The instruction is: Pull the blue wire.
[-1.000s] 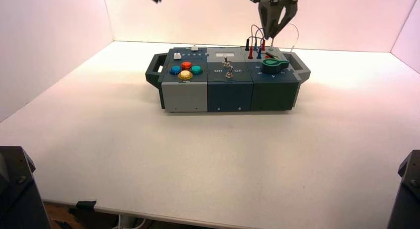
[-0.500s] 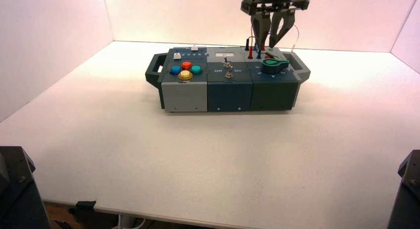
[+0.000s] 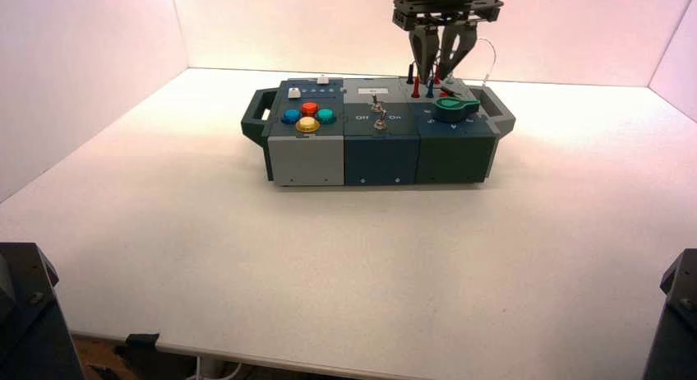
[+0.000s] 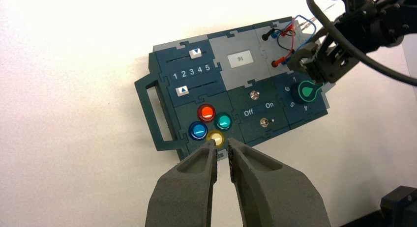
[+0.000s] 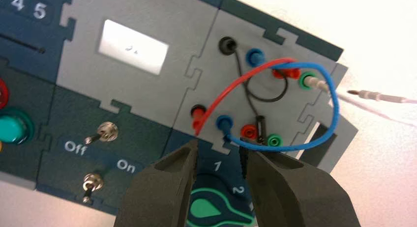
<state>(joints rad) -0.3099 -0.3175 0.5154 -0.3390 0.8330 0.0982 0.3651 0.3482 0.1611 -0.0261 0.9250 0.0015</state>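
The box (image 3: 374,137) stands on the bench (image 3: 345,257). The right gripper (image 5: 219,151) hangs over the box's wire panel, jaws wide open, holding nothing. The left gripper (image 4: 222,147) hovers off the box's button side, jaws partly open. The blue wire (image 5: 330,87) arches across that panel, both plugs seated.

box (image 3: 386,150): matt plastic | toggle switches (image 5: 107,131): shiny metal | blue wire (image 5: 334,101): smooth, glossy

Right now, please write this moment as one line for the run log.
right gripper: open, above box's wire corner, near blue wire | blue wire: both plugs in sockets, not gripped | left gripper: idle, raised over buttons side
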